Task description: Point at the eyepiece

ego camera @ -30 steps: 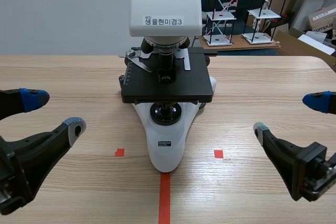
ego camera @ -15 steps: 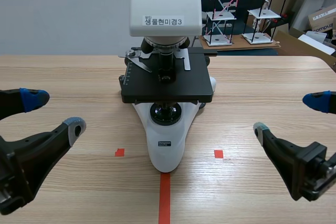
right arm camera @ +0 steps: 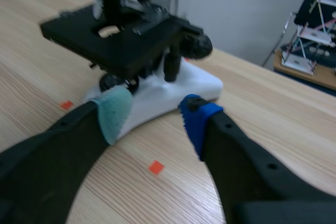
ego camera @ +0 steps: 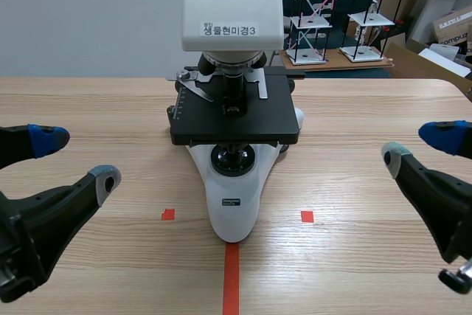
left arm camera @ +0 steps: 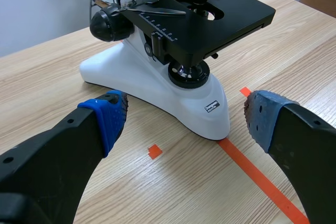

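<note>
A white microscope (ego camera: pixel 234 197) with a black stage (ego camera: pixel 234 112) stands at the table's middle, and its head (ego camera: pixel 232 5) runs out past the top of the scene view. No eyepiece shows in any view. My left gripper (ego camera: pixel 77 158) hovers open at the left, level with the microscope's base (left arm camera: pixel 157 85), which lies ahead of its fingers (left arm camera: pixel 107 116). At the right, my right gripper (ego camera: pixel 417 145) has its pads partly drawn together with a gap between them and nothing held. In the right wrist view the gripper (right arm camera: pixel 155 114) faces the microscope's base (right arm camera: pixel 194 85).
Small white shelf models (ego camera: pixel 317 12) and cardboard boxes (ego camera: pixel 453 27) stand behind the table's far edge. Bare wooden table (ego camera: pixel 354 130) lies on both sides of the microscope.
The right gripper's fingers have come closer together, its lower finger rising toward the upper one. The left arm and the microscope have not moved.
</note>
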